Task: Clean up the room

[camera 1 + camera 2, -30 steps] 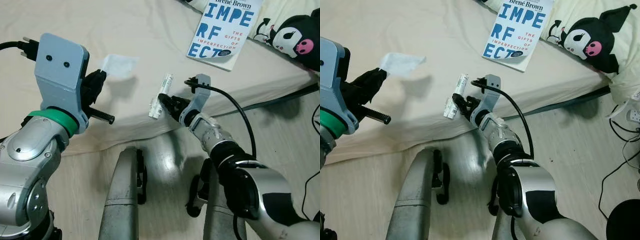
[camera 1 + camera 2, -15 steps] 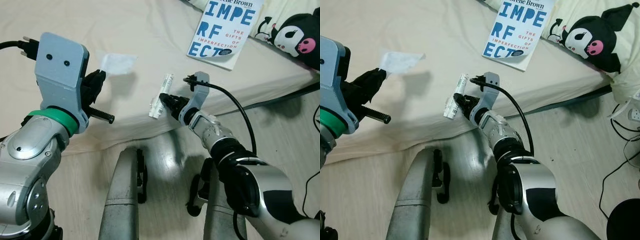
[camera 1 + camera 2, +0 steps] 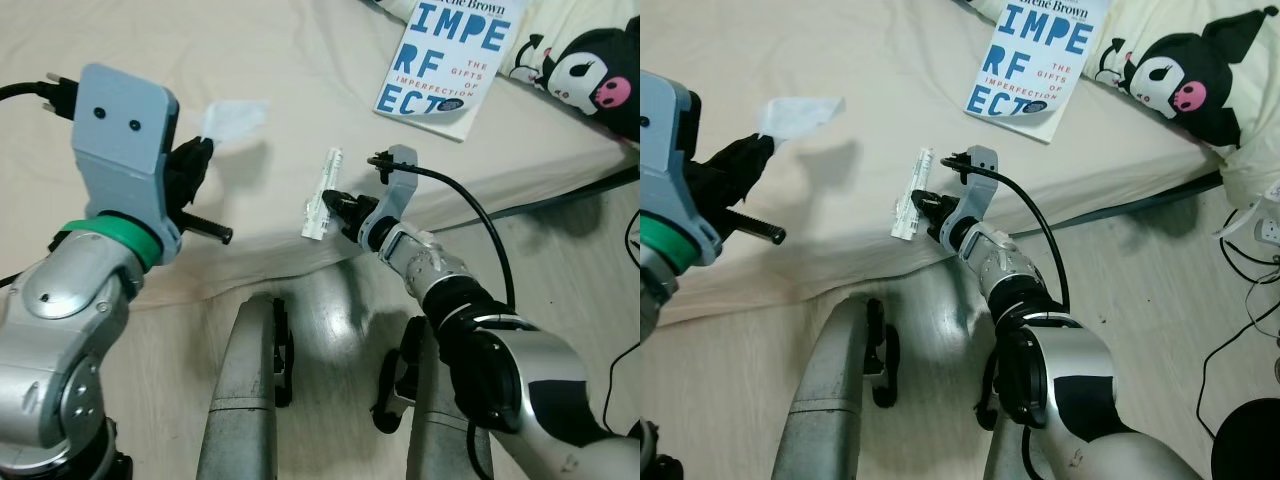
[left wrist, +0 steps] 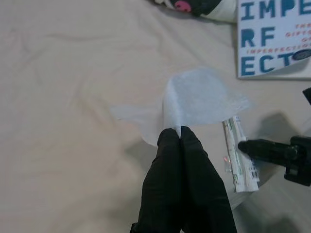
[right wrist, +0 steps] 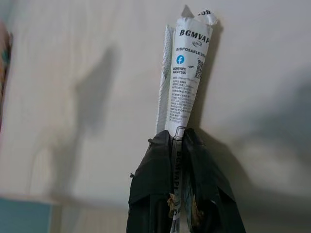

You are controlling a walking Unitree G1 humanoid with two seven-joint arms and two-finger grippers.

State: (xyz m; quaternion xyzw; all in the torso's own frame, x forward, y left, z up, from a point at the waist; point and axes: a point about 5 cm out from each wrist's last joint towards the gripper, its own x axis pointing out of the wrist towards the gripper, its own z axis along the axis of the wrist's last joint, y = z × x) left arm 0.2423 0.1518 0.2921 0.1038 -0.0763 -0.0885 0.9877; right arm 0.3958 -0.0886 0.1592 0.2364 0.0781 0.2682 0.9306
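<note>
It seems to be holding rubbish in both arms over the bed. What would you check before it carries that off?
1. Left gripper pinches the tissue, jaws shut on its edge: ok.
2. Right gripper clamps the wrapper, jaws shut on its lower end: ok.
3. Tissue lifted clear of the bed: ok.
4. Wrapper lifted off the bed: cannot tell.
5. Book and pillow apart from both arms: ok.
6. A bin to drop things in: cannot tell.
</note>
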